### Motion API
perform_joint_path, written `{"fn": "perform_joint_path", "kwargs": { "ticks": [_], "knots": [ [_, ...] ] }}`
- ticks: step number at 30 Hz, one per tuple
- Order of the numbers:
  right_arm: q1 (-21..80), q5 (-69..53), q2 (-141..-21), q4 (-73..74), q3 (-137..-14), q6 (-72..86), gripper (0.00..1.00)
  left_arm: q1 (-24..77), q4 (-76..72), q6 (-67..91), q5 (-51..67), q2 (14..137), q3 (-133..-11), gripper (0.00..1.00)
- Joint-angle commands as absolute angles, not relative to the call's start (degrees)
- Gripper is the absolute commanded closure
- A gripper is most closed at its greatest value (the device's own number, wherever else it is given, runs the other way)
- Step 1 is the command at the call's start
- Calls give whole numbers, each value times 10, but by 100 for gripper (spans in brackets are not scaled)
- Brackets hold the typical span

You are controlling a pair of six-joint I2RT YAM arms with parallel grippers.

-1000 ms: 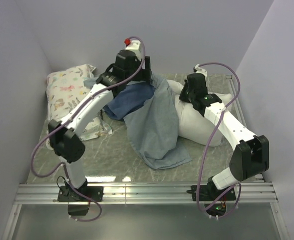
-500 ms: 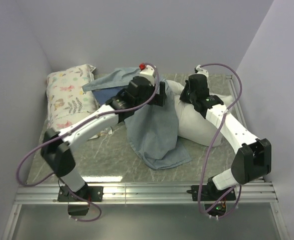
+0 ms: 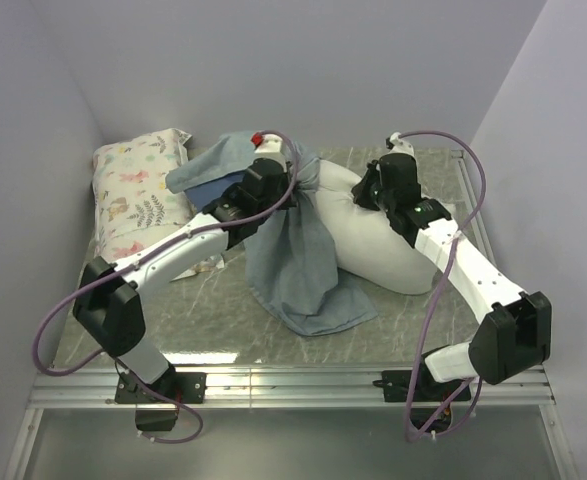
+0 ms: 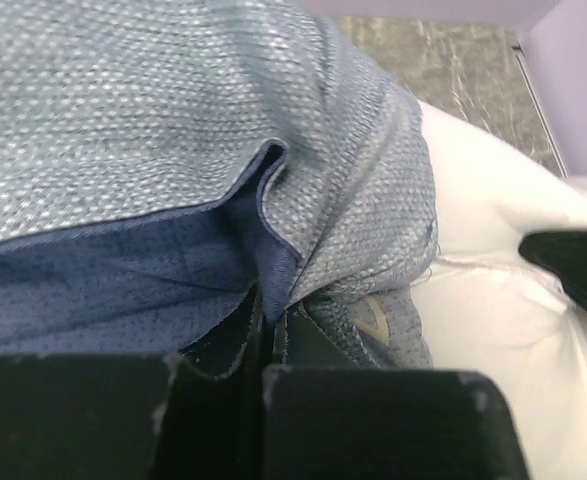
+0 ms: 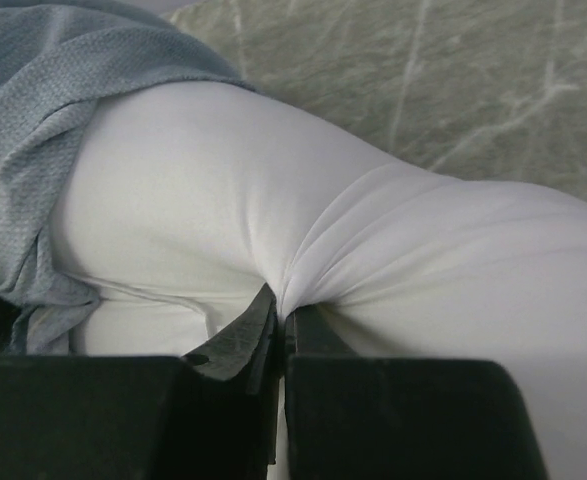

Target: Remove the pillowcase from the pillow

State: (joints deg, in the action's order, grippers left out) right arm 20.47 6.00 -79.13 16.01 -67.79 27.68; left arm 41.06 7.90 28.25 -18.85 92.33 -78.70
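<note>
My left pincer [image 4: 270, 322] is closed tight on a fold of the large blue cloth pillowcase [image 3: 298, 262], whose paler grey-blue inside is turned outward. My right pincer [image 5: 281, 308] is closed on a pinch of the plump plain white pillow [image 3: 385, 245], puckering its skin.

As I judge it, the job is well past half done. Most of the pillow lies bare on the grey marbled table [image 3: 213, 312], stretching out to the right. A long loose run of the pillowcase trails off it toward the near edge.

What remains is the pillow's far left end, where the cloth is bunched around it just beside my left pincer. In my right wrist view the grey-blue weave hugs that end of the white bulge. I cannot tell how deep the pillow sits inside the bunch.

To finish, I reckon I must hold the pillow fast with the right and draw the case away with the left until the two lie apart.
</note>
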Motion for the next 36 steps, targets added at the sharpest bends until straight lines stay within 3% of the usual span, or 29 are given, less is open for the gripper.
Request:
{"fn": "perform_joint_path", "kwargs": {
  "ticks": [1, 4, 7, 10, 11, 12, 15, 20, 28, 33, 36],
  "knots": [
    [181, 99, -783, 200, -658, 255, 99, 337, 110, 293, -304, 894, -770, 99],
    [167, 97, -774, 201, -651, 252, 100, 285, 105, 308, -281, 875, -745, 100],
    [141, 89, -763, 202, -643, 250, 100, 261, 85, 309, -266, 850, -718, 92],
    [129, 65, -749, 194, -637, 248, 93, 258, 84, 301, -244, 849, -721, 99],
    [129, 55, -744, 189, -635, 243, 87, 258, 73, 298, -217, 851, -720, 99],
    [131, 21, -737, 179, -630, 238, 70, 258, 70, 299, -203, 853, -718, 99],
    [153, 8, -712, 164, -630, 222, 44, 264, 62, 299, -181, 865, -715, 99],
    [217, 55, -684, 192, -663, 170, 21, 276, 58, 290, -168, 880, -719, 100],
    [401, 231, -761, 250, -726, 123, 10, 300, 70, 280, -164, 909, -757, 99],
    [455, 335, -816, 260, -739, 124, 8, 307, 80, 273, -158, 925, -778, 99],
    [466, 319, -837, 249, -741, 115, 6, 310, 83, 272, -159, 927, -783, 100]
  ]
}}
